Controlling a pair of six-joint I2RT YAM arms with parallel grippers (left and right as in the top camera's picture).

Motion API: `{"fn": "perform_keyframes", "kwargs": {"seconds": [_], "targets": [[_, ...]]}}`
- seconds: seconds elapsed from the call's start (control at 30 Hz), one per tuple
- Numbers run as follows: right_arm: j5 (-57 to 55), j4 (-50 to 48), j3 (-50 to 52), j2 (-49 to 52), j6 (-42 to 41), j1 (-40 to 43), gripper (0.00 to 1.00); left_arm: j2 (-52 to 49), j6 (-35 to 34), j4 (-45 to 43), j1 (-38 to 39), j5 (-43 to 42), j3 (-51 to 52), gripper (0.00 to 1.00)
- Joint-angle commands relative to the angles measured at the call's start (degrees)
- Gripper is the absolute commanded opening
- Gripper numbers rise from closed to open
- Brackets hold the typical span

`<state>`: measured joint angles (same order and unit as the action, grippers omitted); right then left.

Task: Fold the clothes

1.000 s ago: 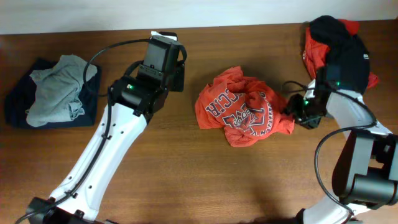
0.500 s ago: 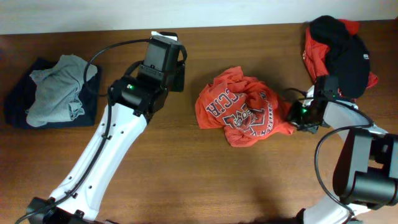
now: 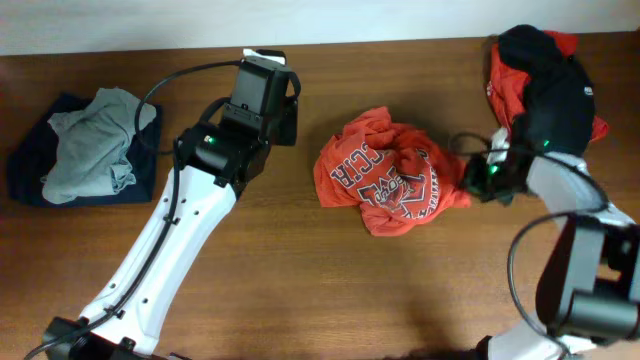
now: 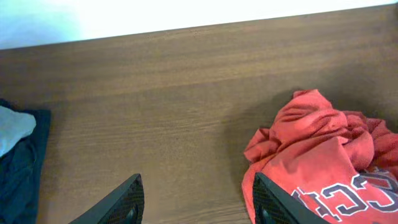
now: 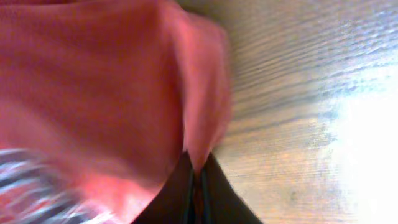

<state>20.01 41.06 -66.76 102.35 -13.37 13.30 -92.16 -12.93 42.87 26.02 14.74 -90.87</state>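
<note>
An orange-red T-shirt (image 3: 395,185) is seen crumpled in a loose heap near the middle of the desk (image 3: 300,290), with its white-and-dark lettering (image 3: 385,190) turned upward. The right pincer (image 3: 480,178) is set at the T-shirt's right edge. In the right wrist view its dark fingers (image 5: 180,186) are pressed together on a fold of the orange-red cloth (image 5: 106,87), so the right pincer (image 5: 198,171) is closed and gripping the T-shirt, with bare wood shown just beside the fold.

The left pincer (image 4: 196,202) is held open above the desk to the left of the T-shirt (image 4: 317,162). Nothing is held between its two fingers (image 4: 121,202), and only wood is seen in the gap.

At the desk's far left, a grey-green garment (image 3: 95,145) is laid bunched on top of a navy garment (image 3: 28,175). At the upper right corner, a black garment (image 3: 552,85) is heaped over a red garment (image 3: 503,85), and part of the right arm passes over this pile. The two piles lie well apart from the T-shirt.
</note>
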Motion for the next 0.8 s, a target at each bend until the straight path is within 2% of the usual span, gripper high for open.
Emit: {"fn": "perform_keyframes", "kwargs": {"seconds": [0.0,0.17,0.37,0.53,0.77], "targets": [[4.04,4.68,-11.04,-7.72,4.44,-2.14,0.04,-0.42,-0.26,-1.07,-1.09,-0.44,-0.70,0.56],[3.58,14.36,-29.27,-11.82,10.23,-7.58,0.04,-0.39,-0.31,-1.62,-3.93,-0.48,-0.70,0.56],[3.58,18.21,-47.28,-12.41,15.34,-15.28,0.04,-0.31,-0.31,-3.39,-9.53,-4.02,-0.76,0.56],[3.56,20.35,-54.69,-12.44,22.23,-24.46,0.04,-0.07,-0.31,-5.16,-16.39,-11.26,-0.81,0.56],[3.54,23.54,-58.25,-12.44,31.85,-38.23,0.04,-0.07,-0.28,-4.90,-24.94,-20.65,-0.81,0.53]]}}
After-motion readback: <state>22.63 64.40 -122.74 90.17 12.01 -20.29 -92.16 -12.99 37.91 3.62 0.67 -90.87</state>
